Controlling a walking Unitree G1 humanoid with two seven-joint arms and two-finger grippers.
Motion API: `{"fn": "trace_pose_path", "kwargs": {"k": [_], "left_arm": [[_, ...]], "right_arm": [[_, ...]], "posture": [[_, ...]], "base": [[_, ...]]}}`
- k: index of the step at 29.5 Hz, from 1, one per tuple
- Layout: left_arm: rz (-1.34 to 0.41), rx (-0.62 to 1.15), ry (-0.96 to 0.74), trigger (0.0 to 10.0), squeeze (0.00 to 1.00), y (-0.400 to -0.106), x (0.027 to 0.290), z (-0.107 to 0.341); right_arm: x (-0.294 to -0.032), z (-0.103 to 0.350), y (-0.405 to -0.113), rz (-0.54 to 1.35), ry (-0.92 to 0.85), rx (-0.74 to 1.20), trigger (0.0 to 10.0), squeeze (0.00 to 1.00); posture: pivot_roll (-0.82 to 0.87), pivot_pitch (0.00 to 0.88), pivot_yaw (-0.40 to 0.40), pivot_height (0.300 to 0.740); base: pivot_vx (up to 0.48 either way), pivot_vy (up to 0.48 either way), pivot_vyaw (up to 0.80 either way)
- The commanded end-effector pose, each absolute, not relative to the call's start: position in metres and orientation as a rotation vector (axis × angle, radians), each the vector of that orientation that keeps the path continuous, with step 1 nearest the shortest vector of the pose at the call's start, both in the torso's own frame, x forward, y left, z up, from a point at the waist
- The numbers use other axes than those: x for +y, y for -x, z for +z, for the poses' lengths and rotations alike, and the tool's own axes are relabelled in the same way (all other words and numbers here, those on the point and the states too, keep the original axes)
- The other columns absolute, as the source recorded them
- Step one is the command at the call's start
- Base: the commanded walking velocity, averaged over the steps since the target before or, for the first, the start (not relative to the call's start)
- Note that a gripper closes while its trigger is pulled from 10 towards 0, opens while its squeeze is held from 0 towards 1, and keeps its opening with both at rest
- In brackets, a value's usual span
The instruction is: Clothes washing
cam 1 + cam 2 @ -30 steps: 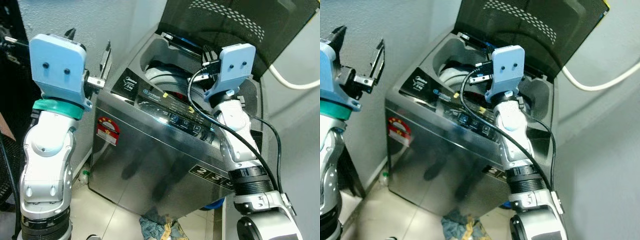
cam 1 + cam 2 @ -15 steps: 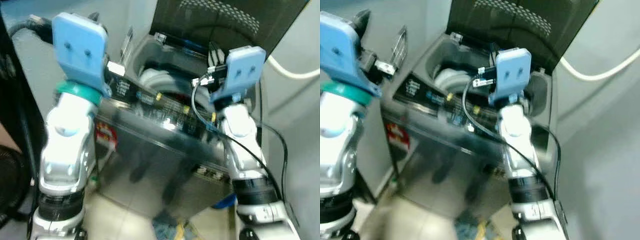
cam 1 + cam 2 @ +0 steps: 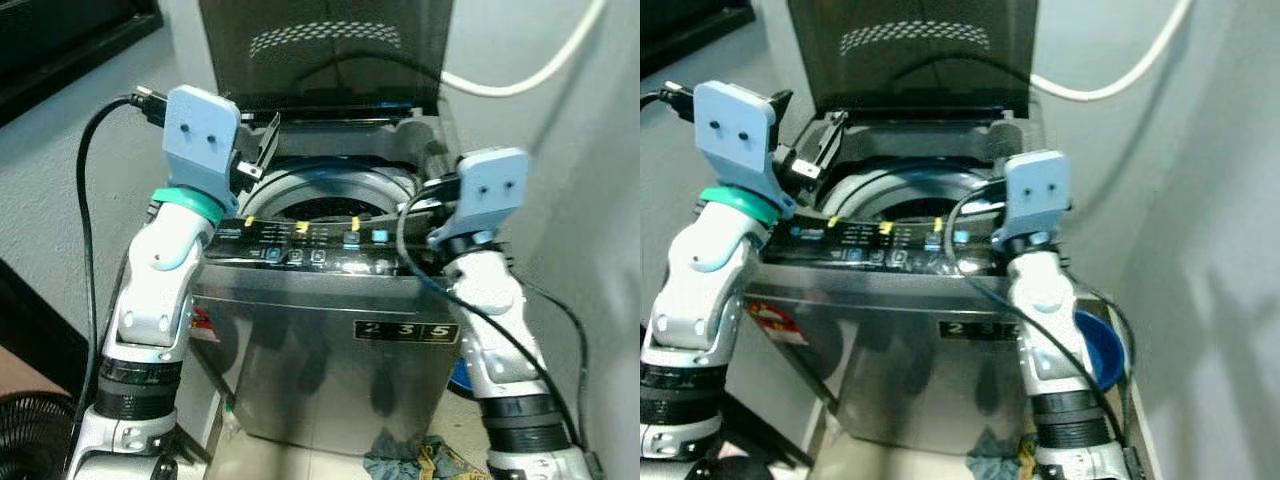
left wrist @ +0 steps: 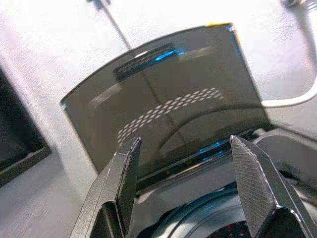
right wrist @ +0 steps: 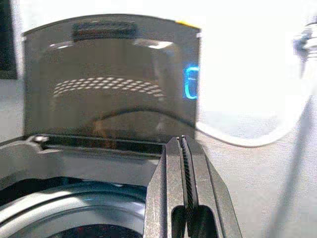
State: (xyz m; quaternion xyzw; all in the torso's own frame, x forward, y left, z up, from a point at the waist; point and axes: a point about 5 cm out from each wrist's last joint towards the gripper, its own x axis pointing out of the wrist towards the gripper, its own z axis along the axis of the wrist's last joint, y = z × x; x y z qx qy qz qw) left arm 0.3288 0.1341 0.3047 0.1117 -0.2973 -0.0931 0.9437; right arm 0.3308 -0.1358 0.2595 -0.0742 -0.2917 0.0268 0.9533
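The left gripper [image 4: 181, 191] is raised over the near-left corner of the top-loading washing machine [image 3: 320, 330], its black fingers [image 4: 121, 183] spread wide apart with nothing between them; in the head views its blue wrist housing covers much of them. The machine stands straight ahead with its dark lid [image 3: 320, 50] tilted up at the far side and the drum opening [image 3: 325, 200] exposed; what lies inside is too dark to make out. A control panel [image 3: 310, 240] runs along the near edge. The right gripper [image 5: 184, 198] hovers above the machine's near-right corner, fingers pressed together and empty. A white hose [image 3: 520, 70] curves across the right wall. Crumpled cloth [image 3: 410, 465] lies on the floor by the machine's base, cut off at the frame's edge, and a blue basin [image 3: 1100, 350] sits partly hidden behind the right arm.
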Motion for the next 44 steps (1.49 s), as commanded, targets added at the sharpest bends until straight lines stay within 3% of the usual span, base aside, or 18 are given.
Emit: {"fn": "trace_pose_path", "kwargs": {"k": [1, 44], "left_arm": [[-0.186, -0.614, -0.236, 10.0, 0.0, -0.33, 0.137, 0.306], [-0.113, -0.658, -0.279, 10.0, 0.0, -0.332, 0.153, 0.307]], "right_arm": [[-0.127, 0.266, -0.33, 0.077, 0.152, -0.613, 10.0, 0.0], [-0.106, 0.256, -0.33, 0.148, 0.107, -0.579, 10.0, 0.0]], "posture": [[-0.27, 0.0, 0.228, 0.74], [-0.13, 0.0, 0.16, 0.74]], "base": [[0.0, 0.0, 0.0], [0.0, 0.0, 0.0]]}}
